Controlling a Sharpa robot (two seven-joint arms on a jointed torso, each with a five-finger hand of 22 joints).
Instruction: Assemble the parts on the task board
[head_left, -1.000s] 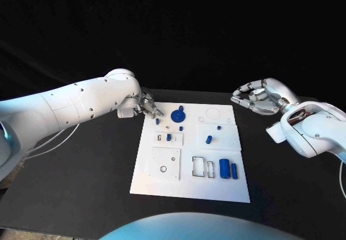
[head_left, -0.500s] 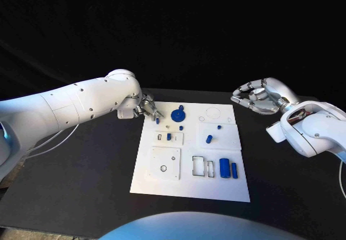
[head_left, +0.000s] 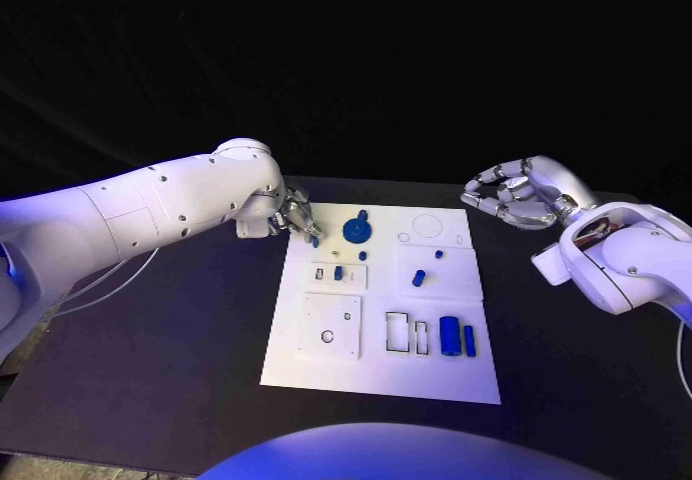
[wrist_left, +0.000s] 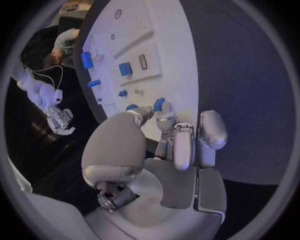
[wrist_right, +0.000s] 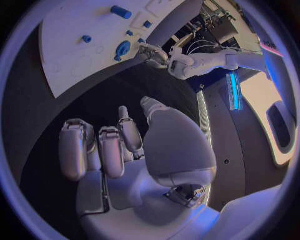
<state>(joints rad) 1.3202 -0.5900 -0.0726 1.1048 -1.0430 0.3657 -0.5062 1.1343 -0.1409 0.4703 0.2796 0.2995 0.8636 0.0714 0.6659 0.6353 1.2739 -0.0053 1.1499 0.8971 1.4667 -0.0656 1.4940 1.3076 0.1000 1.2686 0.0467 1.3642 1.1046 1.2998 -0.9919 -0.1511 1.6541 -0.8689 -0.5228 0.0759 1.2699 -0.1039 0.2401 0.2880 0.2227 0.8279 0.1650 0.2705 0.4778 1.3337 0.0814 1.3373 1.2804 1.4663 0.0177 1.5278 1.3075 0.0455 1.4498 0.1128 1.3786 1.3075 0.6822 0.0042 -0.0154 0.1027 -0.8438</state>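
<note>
The white task board (head_left: 375, 370) lies in the middle of the black table. My left hand (head_left: 296, 215) hovers at its far left corner, and its fingertips are just above a small blue part (head_left: 315, 240) at the board's edge. The left wrist view shows the same part (wrist_left: 159, 103) just beyond the thumb and a finger of that hand (wrist_left: 162, 150). A blue disc (head_left: 356, 232) sits just beside it. My right hand (head_left: 516, 195) hangs raised past the board's far right corner, loosely curled and holding nothing.
On the board there are also a blue piece in a small raised plate (head_left: 338, 272), two small pegs (head_left: 362, 256) (head_left: 437, 254), a slanted peg (head_left: 417, 279), and a blue cylinder (head_left: 450, 337) with a bar (head_left: 469, 340). Bare black table surrounds the board.
</note>
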